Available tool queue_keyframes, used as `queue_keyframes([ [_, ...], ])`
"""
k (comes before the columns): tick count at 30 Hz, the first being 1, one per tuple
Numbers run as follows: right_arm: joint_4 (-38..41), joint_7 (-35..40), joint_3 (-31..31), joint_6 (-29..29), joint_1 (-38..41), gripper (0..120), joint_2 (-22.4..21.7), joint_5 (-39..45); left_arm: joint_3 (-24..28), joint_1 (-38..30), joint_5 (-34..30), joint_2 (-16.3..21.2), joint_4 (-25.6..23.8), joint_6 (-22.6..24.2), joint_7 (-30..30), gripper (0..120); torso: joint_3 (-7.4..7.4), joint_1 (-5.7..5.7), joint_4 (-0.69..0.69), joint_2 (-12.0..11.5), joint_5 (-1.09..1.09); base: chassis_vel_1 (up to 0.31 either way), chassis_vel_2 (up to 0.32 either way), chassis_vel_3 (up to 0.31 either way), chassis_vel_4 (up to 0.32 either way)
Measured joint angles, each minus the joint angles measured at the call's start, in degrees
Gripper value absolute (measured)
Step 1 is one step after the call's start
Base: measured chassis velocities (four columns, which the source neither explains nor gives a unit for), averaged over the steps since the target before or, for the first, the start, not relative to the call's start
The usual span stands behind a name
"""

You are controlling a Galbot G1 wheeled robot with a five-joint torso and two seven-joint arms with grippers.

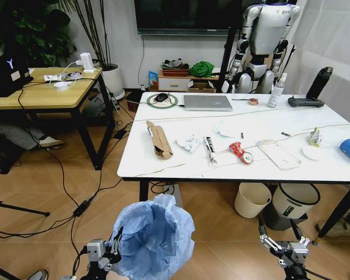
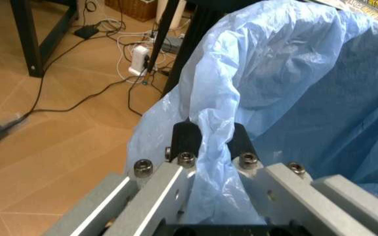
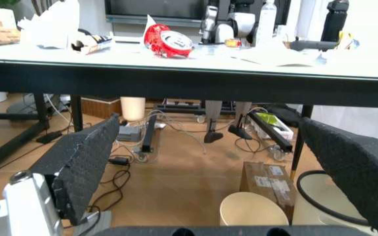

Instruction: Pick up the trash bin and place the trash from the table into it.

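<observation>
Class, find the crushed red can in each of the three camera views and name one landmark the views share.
Head view: crushed red can lies on the table, centre-right, near the front edge.
Left wrist view: not in it.
Right wrist view: can lies on the tabletop, seen from just above table height.
Shared landmark: cream bucket-like bin under the table.

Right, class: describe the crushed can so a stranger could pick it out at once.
Start at the white table and look along its front edge, a little right of the middle. The can lies on its side there, between a wrapper and a clear plastic pack. It is the only red thing on the table, crumpled, with a silver end.
</observation>
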Motion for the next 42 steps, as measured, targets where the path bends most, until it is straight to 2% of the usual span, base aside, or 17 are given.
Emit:
queue_keyframes([
  [42,0.0,0.0,-0.1,0.0,0.1,100,0.0,0.3,0.3,0.0,0.8,-0.3,0.5,-0.8,-0.9,0,7.11,5.86,0.0,13.0,0.0,0.0,0.0,0.0,0.0],
])
